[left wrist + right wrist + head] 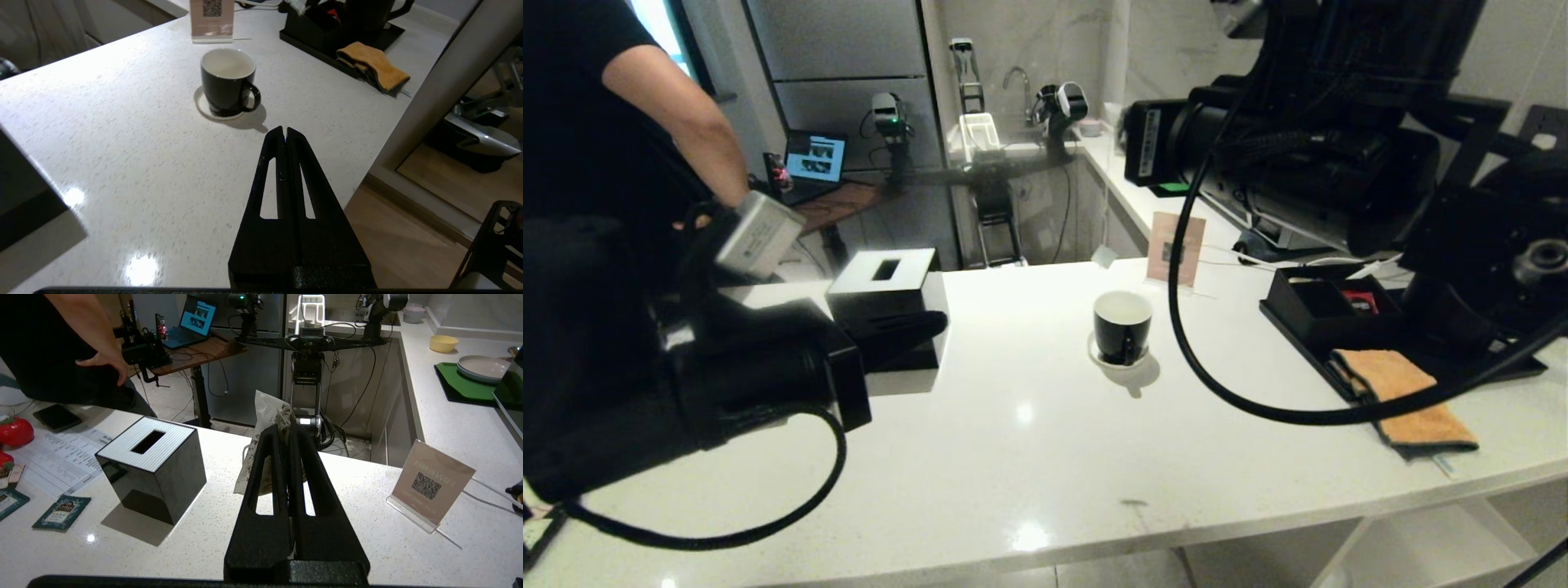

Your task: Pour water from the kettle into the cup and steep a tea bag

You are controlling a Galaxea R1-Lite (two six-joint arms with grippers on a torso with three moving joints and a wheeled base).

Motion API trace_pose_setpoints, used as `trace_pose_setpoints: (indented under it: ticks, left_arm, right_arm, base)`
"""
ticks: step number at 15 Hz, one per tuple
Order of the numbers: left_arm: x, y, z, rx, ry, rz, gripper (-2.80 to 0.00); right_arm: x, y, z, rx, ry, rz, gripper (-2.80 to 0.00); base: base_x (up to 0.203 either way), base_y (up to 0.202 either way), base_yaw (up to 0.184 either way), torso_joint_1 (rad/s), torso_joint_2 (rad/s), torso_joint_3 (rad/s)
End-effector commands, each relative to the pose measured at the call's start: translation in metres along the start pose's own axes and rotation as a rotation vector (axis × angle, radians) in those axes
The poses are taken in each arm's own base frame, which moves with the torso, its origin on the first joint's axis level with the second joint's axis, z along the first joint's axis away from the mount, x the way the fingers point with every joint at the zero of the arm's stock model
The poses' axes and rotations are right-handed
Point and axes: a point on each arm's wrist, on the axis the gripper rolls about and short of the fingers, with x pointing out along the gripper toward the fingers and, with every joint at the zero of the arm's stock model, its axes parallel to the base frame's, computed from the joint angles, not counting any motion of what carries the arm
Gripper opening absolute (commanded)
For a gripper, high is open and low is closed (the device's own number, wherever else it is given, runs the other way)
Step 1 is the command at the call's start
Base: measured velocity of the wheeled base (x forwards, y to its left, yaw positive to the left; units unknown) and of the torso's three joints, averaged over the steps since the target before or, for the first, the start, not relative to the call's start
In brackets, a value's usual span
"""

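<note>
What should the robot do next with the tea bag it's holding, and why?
Probably carry it over above the cup. The right gripper is shut on the tea bag, held in the air over the counter, not yet over the cup. The cup stands upright on its saucer with its mouth unblocked. The left gripper is shut on nothing, short of the cup.

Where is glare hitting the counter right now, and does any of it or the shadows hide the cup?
Head view: bright spots on the counter sit nearer the camera than the cup, which stays clear; the left arm is blurred. Left wrist view: glare patches lie well away from the cup, whose shadow falls toward the left gripper. Right wrist view: one small glint by the black box.
</note>
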Motion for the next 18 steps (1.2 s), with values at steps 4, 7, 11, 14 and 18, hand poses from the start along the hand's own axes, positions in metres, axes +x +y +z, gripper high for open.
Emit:
trace_pose_setpoints:
  ticks: [4, 7, 11, 14, 18]
  left_arm:
    - [0.024, 0.001, -0.007, -0.007, 0.033, -0.043, 0.0]
    - [0.026, 0.001, -0.007, -0.003, 0.024, -0.047, 0.0]
    - [0.027, -0.001, -0.009, -0.002, 0.027, -0.056, 0.0]
    - [0.027, -0.003, -0.01, 0.001, 0.023, -0.062, 0.0]
    - [0.029, -0.002, -0.008, 0.022, -0.017, -0.067, 0.0]
  right_arm:
    - [0.001, 0.002, 0.004, -0.011, -0.014, 0.004, -2.8]
    - [0.001, 0.004, 0.004, -0.032, -0.013, 0.01, -2.8]
    - [0.001, 0.005, 0.003, -0.034, -0.011, 0.01, -2.8]
    - [0.001, 0.007, 0.003, -0.033, -0.011, 0.015, -2.8]
    - [-0.002, 0.024, 0.0, -0.031, -0.002, 0.066, -2.8]
  base:
    - [0.0, 0.0, 0.0, 0.0, 0.0, 0.0]
    - [0.0, 0.0, 0.0, 0.0, 0.0, 0.0]
    - [0.0, 0.0, 0.0, 0.0, 0.0, 0.0]
    - [0.0, 0.0, 0.0, 0.0, 0.0, 0.0]
    - [0.0, 0.0, 0.0, 0.0, 0.0, 0.0]
